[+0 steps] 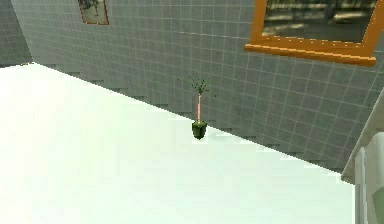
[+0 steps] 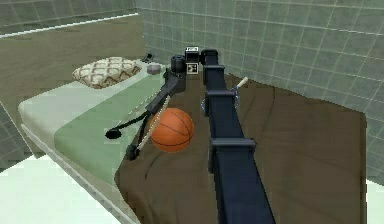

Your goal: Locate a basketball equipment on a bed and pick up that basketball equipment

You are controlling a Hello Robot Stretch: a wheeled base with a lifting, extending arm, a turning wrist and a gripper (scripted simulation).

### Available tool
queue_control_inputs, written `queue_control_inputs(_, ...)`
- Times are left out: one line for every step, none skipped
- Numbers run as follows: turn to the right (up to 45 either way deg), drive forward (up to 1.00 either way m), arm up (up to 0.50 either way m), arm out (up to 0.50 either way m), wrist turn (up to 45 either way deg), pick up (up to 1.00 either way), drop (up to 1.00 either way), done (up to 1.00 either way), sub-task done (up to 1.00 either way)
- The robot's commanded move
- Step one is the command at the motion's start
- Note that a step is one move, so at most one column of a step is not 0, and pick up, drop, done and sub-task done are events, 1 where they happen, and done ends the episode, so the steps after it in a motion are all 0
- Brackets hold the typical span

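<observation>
Basketball (image 2: pixel 172 130) lies on the bed (image 2: pixel 300 140) by the pincer (image 2: pixel 121 143), whose grip cannot be told; a glancing finger could roll it off the bed's near edge.

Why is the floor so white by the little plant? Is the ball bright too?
In the forward view the floor is lit so brightly it looks almost white, the tiled wall is a dull grey, and the plant stands dark against both. In the arm side view the light is softer: the ball is bright orange on top and darker underneath, and the brown blanket looks dim.
</observation>
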Motion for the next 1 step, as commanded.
queue_control_inputs(0.0,0.0,0.0,0.0,45.0,0.0,0.0,0.0,0.0)
